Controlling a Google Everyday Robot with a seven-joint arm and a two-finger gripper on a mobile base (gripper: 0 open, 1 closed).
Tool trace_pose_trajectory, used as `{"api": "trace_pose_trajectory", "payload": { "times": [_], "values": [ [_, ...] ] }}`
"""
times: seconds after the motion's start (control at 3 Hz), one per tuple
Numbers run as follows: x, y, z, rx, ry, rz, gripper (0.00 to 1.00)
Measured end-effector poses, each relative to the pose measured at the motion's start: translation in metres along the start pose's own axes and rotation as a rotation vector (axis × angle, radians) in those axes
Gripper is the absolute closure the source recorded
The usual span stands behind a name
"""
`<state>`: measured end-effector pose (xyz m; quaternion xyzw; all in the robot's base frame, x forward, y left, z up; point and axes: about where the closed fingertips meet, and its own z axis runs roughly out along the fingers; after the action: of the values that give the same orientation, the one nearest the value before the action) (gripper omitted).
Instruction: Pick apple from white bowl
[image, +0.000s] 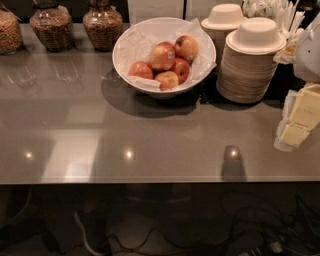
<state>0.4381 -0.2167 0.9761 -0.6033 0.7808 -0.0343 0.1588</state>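
Apples (165, 62) lie piled in the white bowl (118, 60), which stands toward the back of the bench (150, 135), a little right of the middle. Its right rim sits just beside two stacks of beige bowls (247, 70); three jars (102, 27) line the back edge to its left, the nearest right beside it. In front of the bowl the bench is bare right up to its near edge. My gripper (295, 125) hangs at the right border, cut off by it, well above the bench and well apart from the bowl. I cannot tell whether it is open or closed. Crinkled paper lines the bowl under the apples.
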Motion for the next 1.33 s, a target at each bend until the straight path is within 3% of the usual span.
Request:
{"api": "trace_pose_trajectory", "payload": {
  "times": [0.33,0.67,1.33],
  "values": [
    [0.0,0.0,0.0,0.0,0.0,0.0,0.0],
    [-0.005,-0.005,-0.001,0.036,-0.027,-0.01,0.0],
    [-0.06,-0.055,0.004,0.182,-0.259,-0.079,0.0]
  ]
}}
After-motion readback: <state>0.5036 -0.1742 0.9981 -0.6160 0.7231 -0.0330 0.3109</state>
